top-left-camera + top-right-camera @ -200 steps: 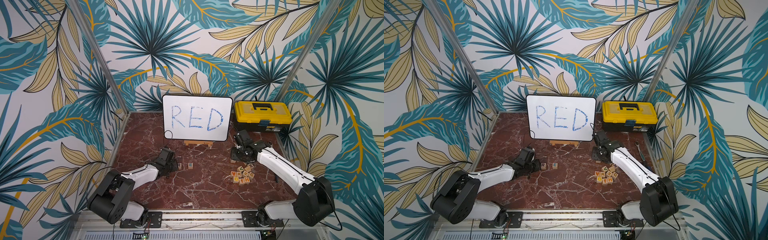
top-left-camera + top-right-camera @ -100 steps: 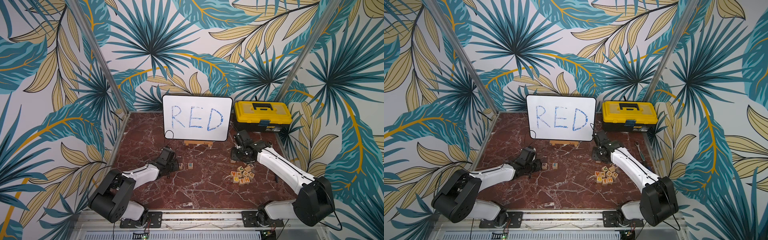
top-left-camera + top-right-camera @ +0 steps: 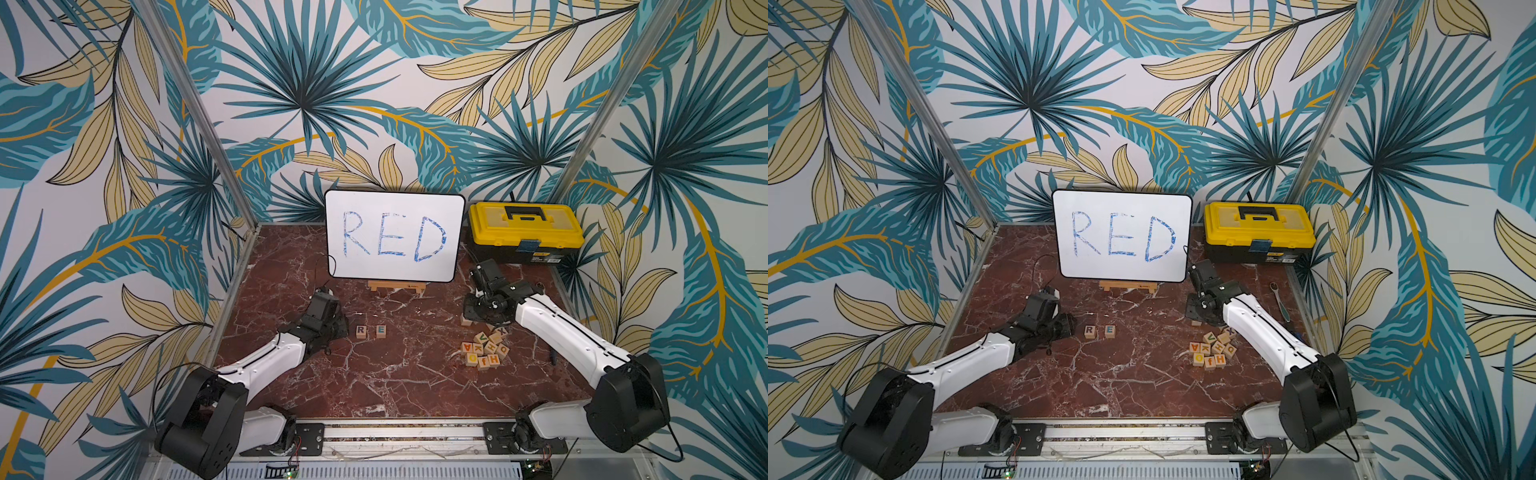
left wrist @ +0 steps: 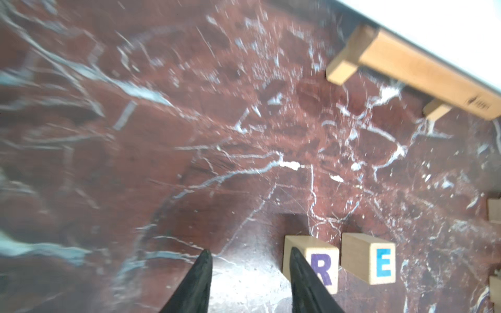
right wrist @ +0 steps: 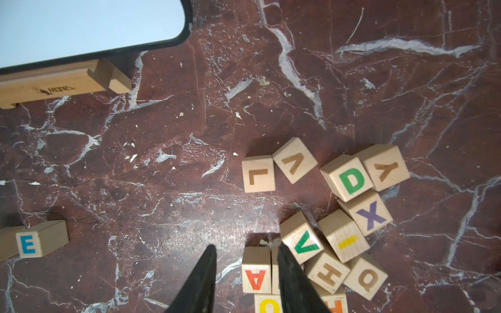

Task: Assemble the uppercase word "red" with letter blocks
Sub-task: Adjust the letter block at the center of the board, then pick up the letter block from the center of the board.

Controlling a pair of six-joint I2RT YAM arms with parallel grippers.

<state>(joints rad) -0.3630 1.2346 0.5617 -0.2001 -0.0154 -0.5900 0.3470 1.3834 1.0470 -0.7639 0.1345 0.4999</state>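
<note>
Writing observed: the white board [image 3: 394,237] at the rear of the red marble surface [image 3: 374,382] carries "RED" in blue handwriting. It rests on a pale wooden stand [image 5: 54,85] stamped with a small dark mark too blurred to read. A yellow and black toolbox [image 3: 525,232] beside the board bears a label too small to read.

Letter blocks: pale wooden cubes, one coloured letter on the top face. The R block [image 4: 322,264], dark purple letter, and the E block [image 4: 379,261], blue letter in the left wrist view, stand side by side with a narrow gap, left of centre in both top views [image 3: 360,331] [image 3: 1109,331], letters upright toward the camera. The D block [image 5: 349,178], green letter, lies in the loose pile [image 3: 484,349] on the right, touching the Y block [image 5: 385,168] and the X block [image 5: 368,215]. Other legible pile faces: L, V, a green V, a yellow bar, H, Q, red A, yellow O.

Left gripper [image 4: 249,271]: fingers apart, nothing between them, low over the surface; one fingertip [image 4: 298,260] overlaps the edge of the R block in the wrist view, and contact cannot be confirmed.

Right gripper [image 5: 245,268]: fingers parted by a modest gap with nothing between them, tips above the near edge of the pile by the A block [image 5: 256,271].

A ratchet wrench [image 3: 1280,301] lies near the right edge in a top view.
</note>
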